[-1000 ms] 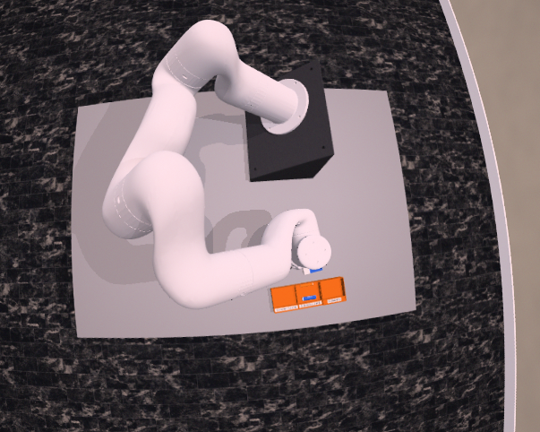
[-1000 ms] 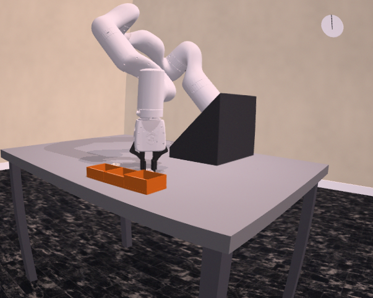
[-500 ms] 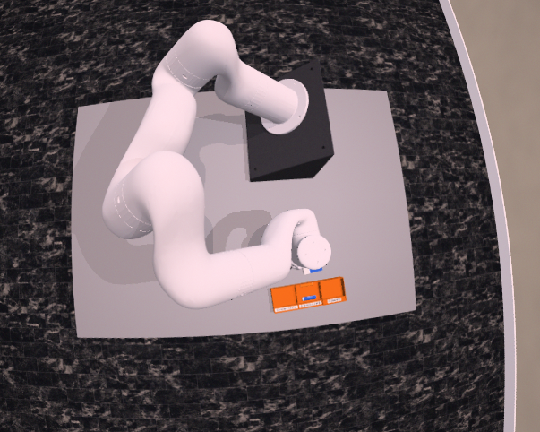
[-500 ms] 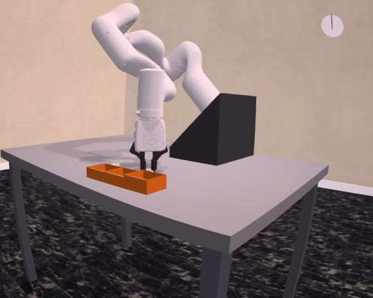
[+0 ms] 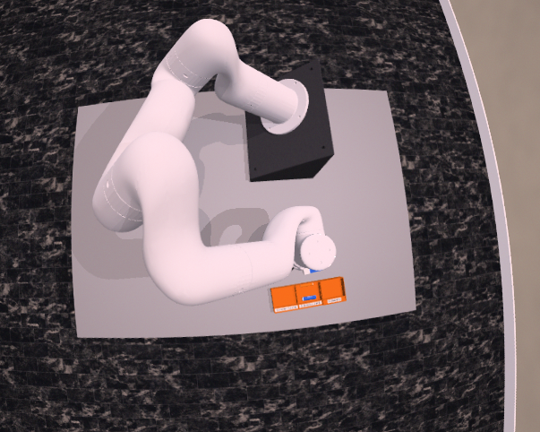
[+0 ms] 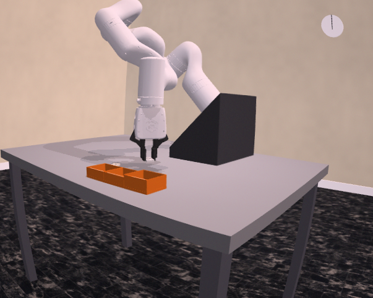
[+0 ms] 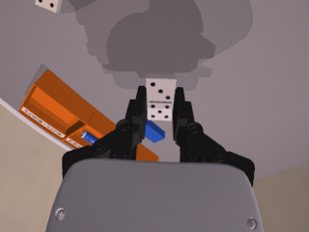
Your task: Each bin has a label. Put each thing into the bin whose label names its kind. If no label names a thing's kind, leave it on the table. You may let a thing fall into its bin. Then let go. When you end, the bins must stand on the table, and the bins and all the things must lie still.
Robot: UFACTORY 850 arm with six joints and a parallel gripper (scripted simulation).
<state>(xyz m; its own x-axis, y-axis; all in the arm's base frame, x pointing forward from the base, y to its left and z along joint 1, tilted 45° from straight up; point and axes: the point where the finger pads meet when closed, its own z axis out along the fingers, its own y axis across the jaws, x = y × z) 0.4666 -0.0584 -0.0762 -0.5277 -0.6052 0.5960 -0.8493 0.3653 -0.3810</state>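
My gripper (image 6: 149,157) (image 7: 160,99) is shut on a white domino (image 6: 150,159) (image 7: 161,91) with black dots, held above the table behind the bins. Three orange bins (image 5: 284,296) (image 6: 135,185) (image 7: 70,96) stand joined in a row; their labels are too small to read. A blue battery (image 5: 309,298) (image 7: 89,137) lies in the middle bin. A small blue block (image 5: 314,270) (image 7: 154,131), with a white end in the top view, lies between gripper and bins, partly hidden. Another domino (image 7: 48,4) lies at the wrist view's upper left edge.
The grey table (image 5: 376,209) (image 6: 244,192) carries the black robot base (image 5: 288,153) (image 6: 235,128) behind the gripper. The arm hangs over the table's left part in the top view and hides what lies below. The bins stand near the table's front edge.
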